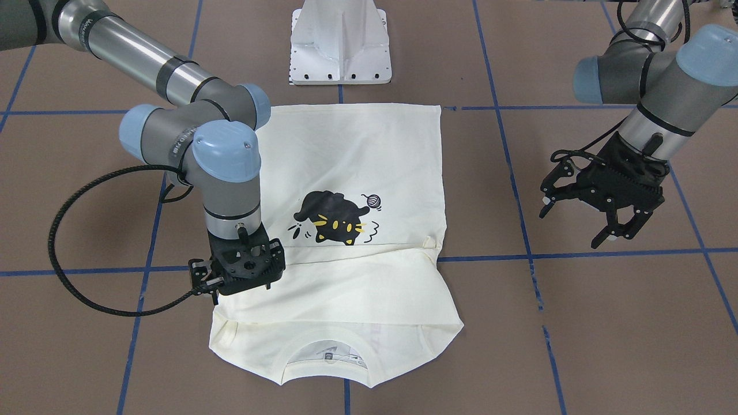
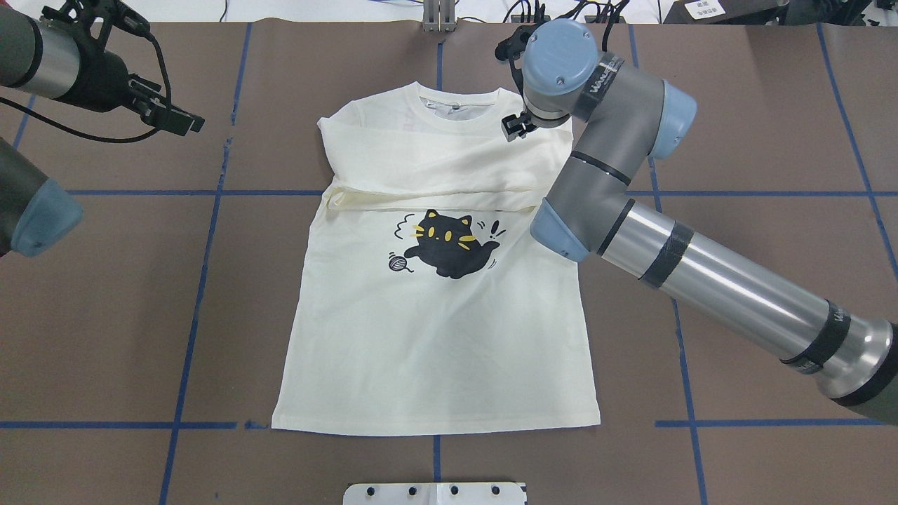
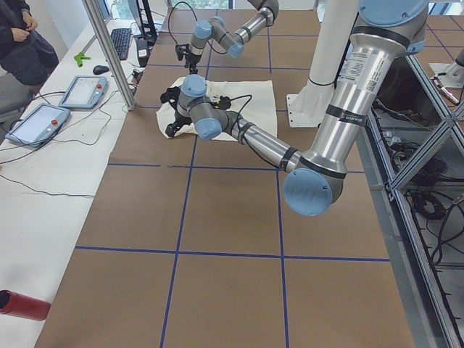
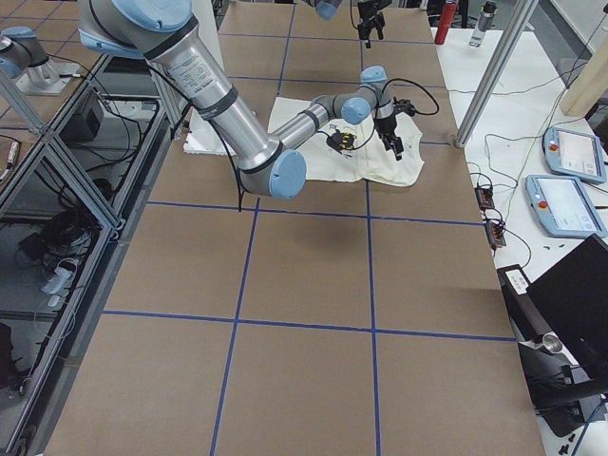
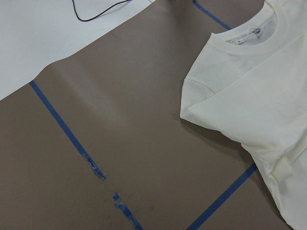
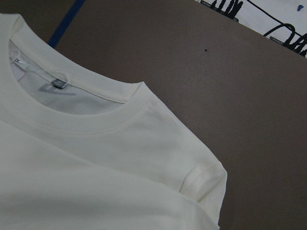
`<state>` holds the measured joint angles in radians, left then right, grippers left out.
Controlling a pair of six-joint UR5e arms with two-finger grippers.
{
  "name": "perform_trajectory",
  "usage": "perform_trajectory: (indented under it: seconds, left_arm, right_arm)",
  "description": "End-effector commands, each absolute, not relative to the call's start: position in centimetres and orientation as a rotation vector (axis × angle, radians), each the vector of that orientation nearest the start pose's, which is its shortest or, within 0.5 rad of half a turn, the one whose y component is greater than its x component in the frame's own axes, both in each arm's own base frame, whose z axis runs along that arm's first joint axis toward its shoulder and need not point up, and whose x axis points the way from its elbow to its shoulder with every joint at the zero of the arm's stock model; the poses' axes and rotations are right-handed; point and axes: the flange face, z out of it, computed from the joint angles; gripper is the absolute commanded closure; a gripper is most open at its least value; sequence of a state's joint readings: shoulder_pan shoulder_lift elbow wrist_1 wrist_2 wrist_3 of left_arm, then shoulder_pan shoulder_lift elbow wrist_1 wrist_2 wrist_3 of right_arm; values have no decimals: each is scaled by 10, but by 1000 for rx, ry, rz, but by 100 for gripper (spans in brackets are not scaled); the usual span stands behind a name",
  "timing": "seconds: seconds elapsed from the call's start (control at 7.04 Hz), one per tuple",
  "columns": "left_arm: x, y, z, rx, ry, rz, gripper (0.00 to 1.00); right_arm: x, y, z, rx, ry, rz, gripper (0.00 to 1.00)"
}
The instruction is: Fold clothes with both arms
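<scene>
The clothes are one cream shirt lying flat and face up, with its black cat print showing. Both sleeves are folded across the chest, and the collar points away from the robot. My right gripper points down at a slant over the folded sleeve at the shirt's shoulder. Its fingers are open. My left gripper hangs open and empty above bare table, well off to the side of the shirt.
The white pedestal base stands at the robot's side of the shirt. Blue tape lines cross the brown table. A side table holds tablets beside a metal post, and a person stands there.
</scene>
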<state>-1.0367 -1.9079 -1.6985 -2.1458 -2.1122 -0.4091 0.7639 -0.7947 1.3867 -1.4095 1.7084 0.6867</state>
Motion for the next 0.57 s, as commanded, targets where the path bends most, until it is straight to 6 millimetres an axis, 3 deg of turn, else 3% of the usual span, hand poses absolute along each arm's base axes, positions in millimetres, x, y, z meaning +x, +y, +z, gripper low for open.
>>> perform_trajectory:
  seconds: [0.0, 0.14, 0.28, 0.43]
  left_arm:
    - [230, -525, 339, 606, 1000, 207, 0]
    - [228, -485, 331, 581, 1034, 125, 0]
    - [254, -443, 324, 545, 1058, 31, 0]
    - [287, -416, 314, 507, 1089, -18, 0]
  right_arm:
    - [-416, -541, 253, 366, -806, -29, 0]
    - [-394, -487, 261, 286, -891, 73, 0]
    - [-385, -427, 257, 234, -955, 168, 0]
    - [-386, -363, 259, 234, -976, 229, 0]
